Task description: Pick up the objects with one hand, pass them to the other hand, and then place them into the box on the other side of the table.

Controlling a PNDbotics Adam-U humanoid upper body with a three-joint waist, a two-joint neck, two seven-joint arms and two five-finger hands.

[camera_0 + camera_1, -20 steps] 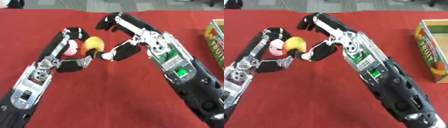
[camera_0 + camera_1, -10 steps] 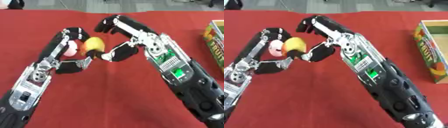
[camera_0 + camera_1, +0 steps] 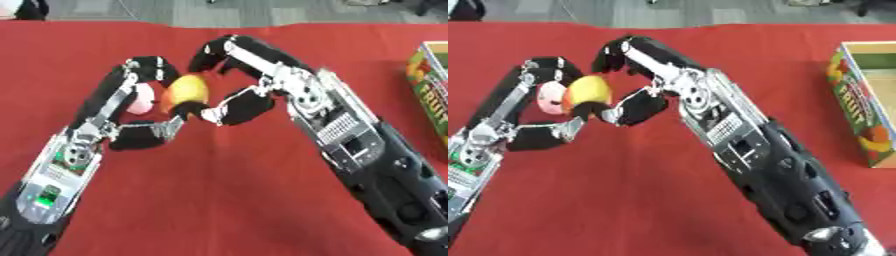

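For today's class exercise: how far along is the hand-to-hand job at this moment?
Done: the yellow-orange fruit is lifted off the red table. In hand: left hand holds it while right hand closes around it. Left: releasing, then placing in the box at right.

Table [image 3: 649,200] covered in red cloth, surface runs the full width of both views. Box [image 3: 859,100] sits directly on it at the right edge, well apart from the right hand [image 3: 645,75], on that hand's outer side. Box is open-topped, with fruit pictures printed on its side wall. Its inside looks bare, though only part of it shows.
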